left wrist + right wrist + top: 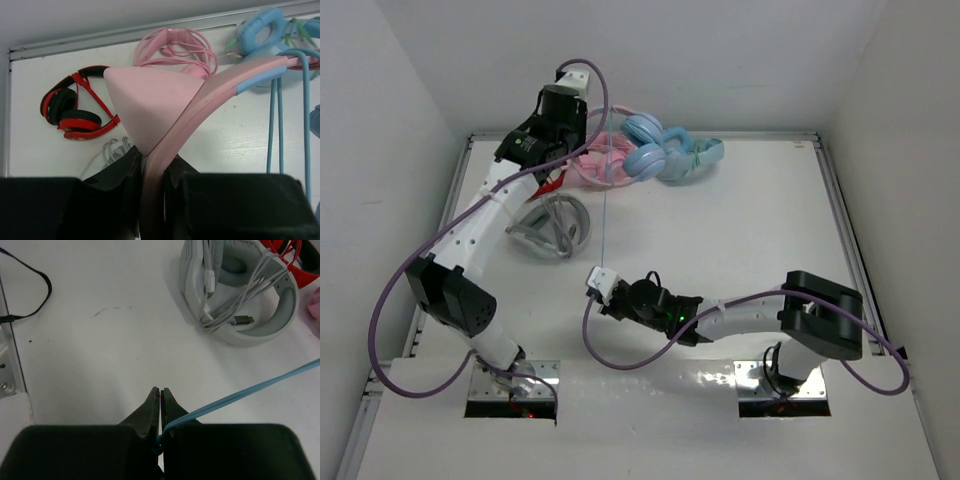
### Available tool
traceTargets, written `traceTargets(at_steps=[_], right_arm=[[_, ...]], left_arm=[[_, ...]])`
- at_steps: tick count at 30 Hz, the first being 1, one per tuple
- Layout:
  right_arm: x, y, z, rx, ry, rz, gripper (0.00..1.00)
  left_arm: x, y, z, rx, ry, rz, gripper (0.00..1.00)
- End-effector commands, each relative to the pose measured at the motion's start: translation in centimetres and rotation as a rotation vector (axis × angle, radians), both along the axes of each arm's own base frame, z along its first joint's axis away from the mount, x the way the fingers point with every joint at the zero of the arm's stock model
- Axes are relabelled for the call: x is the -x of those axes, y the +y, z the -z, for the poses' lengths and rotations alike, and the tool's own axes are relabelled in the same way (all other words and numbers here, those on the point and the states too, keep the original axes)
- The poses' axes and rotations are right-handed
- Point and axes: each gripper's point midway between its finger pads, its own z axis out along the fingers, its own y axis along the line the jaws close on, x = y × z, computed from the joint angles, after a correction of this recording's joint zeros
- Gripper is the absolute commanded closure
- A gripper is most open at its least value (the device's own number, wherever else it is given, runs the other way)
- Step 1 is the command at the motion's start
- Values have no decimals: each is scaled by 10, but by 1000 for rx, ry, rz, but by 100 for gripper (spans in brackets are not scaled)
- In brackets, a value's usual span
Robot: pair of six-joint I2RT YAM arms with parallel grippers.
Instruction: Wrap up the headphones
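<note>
The wrapping looks like it is only starting. The left fingers [125, 172] pinch the pink headband [200, 107] of the headphones [257, 77], just under its small pink ear [150, 100], in the upper left of the overhead view. The right fingers [150, 407] are pressed together on the thin teal cable [240, 392], low in the middle of that view. The cable runs in one long straight line over the counter [750, 230] between the two, so most of it looks loose and not wound on. What is left, it seems, is to wind that long piece round the headphones.

Some things are hard to see. In the left wrist view a few teal strands hang down at the right, and they may be turns round the band or just slack; a blue earcup [260, 30] sits at the upper right, close to a pink pair [175, 47], and whose cup it is cannot be told. The plug of the cable is not in view. A red pair [75, 110] and a grey pair [240, 295] lie apart from the work.
</note>
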Motion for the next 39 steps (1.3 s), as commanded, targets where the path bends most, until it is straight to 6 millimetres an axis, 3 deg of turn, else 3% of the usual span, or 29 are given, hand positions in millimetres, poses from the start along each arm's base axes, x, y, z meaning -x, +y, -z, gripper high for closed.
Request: traceTargets(at_steps=[1,3,6,7,9,10,12,13,15,16,17,20,21,24,29,33,38,39], right_arm=[[25,0,-6,58,-7,-103,100],[25,-8,-26,42,-27,-96,100],[27,-20,-41,59,-31,-91,100],[27,-22,-64,25,-50,-90,100],[24,-28,-87,36,-69,-76,100],[23,-33,-107,26,-101,-72,100],[7,-46,-136,57,-161,14,100],[-4,-55,-148,88,-226,58,100],[-36,-73,-173,147,-328,191,100],[-53,-86,-179,179,-349,282,100],[-82,-103,-180,223,-340,366,100],[-122,-131,-176,239,-299,463,100],[-141,-151,-176,238,-296,526,100],[-163,-174,-181,209,-314,589,100],[-180,-186,-185,174,-336,631,100],[-195,-196,-184,142,-322,654,100],[-207,-201,-173,116,-289,642,100],[-212,-210,-167,99,-262,659,100]], left_arm=[[-29,26,-72,94,-334,-155,100],[-29,40,-59,3,-350,-190,100],[-31,52,-49,-80,-376,-222,100],[-32,55,-35,-144,-350,-210,100],[-35,52,-20,-224,-333,-163,100],[-34,49,-1,-264,-299,-131,100],[-29,29,13,-329,-281,7,100],[-24,22,32,-361,-246,61,100],[-6,-6,43,-412,-239,193,100],[3,-14,59,-434,-212,239,100],[17,-32,59,-444,-217,314,100],[47,-56,76,-451,-178,432,100],[53,-60,79,-434,-164,450,100],[75,-75,92,-392,-103,556,100],[107,-96,109,-334,-24,708,100],[124,-102,117,-345,3,775,100],[135,-110,107,-308,4,811,100],[139,-113,103,-286,6,823,100]])
